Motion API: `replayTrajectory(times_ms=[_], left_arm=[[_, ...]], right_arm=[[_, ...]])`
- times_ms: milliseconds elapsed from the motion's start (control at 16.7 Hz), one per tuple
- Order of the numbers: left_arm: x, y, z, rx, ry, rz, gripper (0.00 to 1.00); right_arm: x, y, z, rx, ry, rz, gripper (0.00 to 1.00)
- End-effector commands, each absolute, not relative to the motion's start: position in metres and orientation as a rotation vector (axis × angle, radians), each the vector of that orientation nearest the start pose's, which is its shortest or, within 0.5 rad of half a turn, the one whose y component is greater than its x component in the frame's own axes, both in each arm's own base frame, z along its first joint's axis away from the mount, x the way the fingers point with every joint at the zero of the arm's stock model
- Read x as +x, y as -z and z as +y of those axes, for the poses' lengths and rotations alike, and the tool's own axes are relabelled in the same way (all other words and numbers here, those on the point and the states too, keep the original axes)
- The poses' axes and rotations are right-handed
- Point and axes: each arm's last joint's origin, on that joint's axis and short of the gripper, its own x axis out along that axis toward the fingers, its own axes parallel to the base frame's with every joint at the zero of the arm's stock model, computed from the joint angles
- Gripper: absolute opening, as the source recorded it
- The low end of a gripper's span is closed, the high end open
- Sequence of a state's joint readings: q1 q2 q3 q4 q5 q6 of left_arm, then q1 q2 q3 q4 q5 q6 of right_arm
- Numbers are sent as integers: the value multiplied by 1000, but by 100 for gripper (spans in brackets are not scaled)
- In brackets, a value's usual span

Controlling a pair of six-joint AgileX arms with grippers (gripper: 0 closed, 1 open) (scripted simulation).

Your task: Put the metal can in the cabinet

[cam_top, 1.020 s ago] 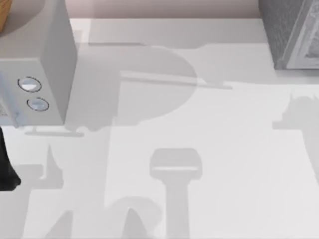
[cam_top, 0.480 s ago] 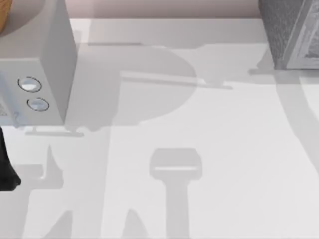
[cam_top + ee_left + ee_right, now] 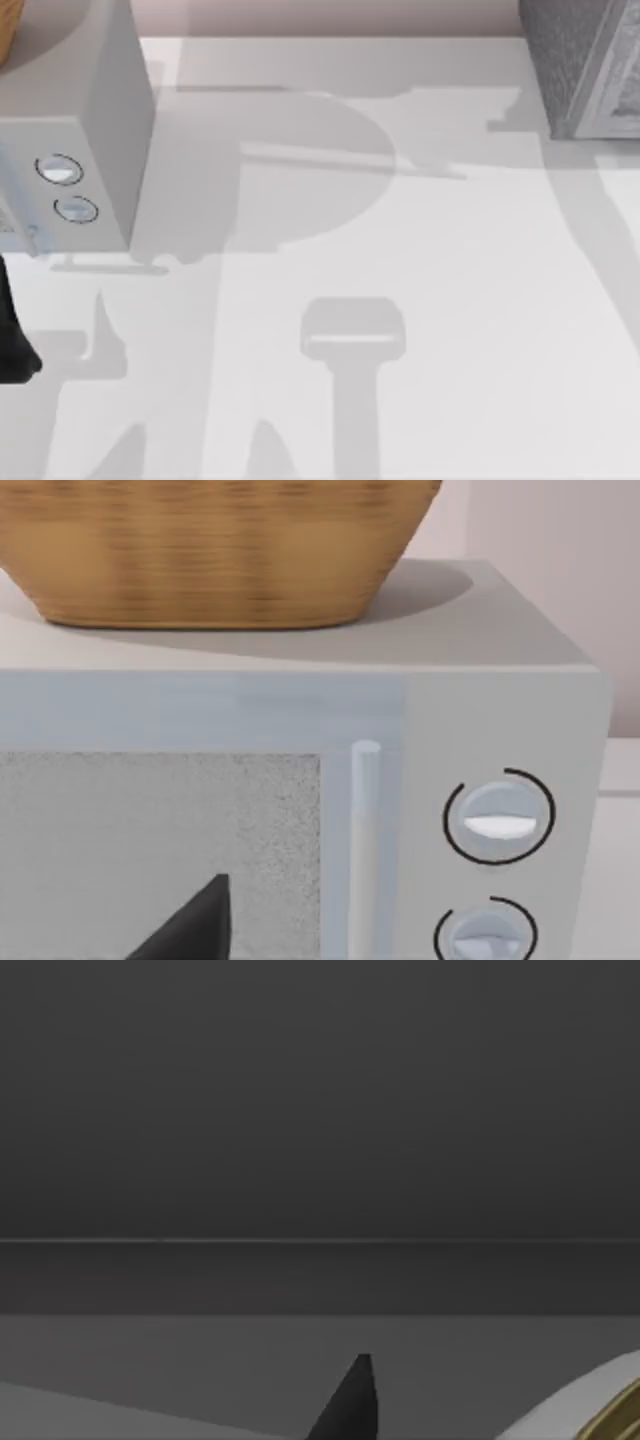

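Observation:
The metal can [image 3: 605,1415] shows as a whitish curved side with a gold rim, close to the right wrist camera. My right gripper [image 3: 440,1425] is shut on it; one black fingertip [image 3: 352,1405] stands beside it. Ahead of them are a dark grey wall and a paler floor. The grey speckled cabinet [image 3: 570,70] stands at the table's far right corner in the top view. My left arm [image 3: 12,345] is parked at the left edge, and my left gripper [image 3: 195,930] faces the microwave door.
A white microwave [image 3: 85,130] with two round knobs [image 3: 498,818] stands at the far left, with a wicker basket [image 3: 210,550] on top. The white table [image 3: 400,250] carries only shadows across its middle and front.
The right arm's shadow has swept across the table's right side toward the cabinet. The left arm has not moved.

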State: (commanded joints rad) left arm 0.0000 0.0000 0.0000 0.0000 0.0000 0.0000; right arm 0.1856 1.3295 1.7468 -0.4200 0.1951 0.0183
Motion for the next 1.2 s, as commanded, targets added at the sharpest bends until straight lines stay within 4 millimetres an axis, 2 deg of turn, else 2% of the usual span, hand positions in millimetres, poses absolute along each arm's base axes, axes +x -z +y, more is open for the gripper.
replayTrajectory(times_ms=[180, 300, 780, 1020, 1200], left_arm=[[106, -160, -1, 0, 0, 0, 100], [106, -160, -1, 0, 0, 0, 100], [106, -160, -1, 0, 0, 0, 100], [106, -160, -1, 0, 0, 0, 100], [106, -160, -1, 0, 0, 0, 100]], right_arm=[[259, -511, 47, 4, -1, 2, 0], [271, -514, 49, 2, -4, 14, 0], [350, -541, 52, 3, -5, 1, 0], [385, -540, 48, 5, -1, -9, 0], [401, -533, 46, 5, 1, -4, 0]])
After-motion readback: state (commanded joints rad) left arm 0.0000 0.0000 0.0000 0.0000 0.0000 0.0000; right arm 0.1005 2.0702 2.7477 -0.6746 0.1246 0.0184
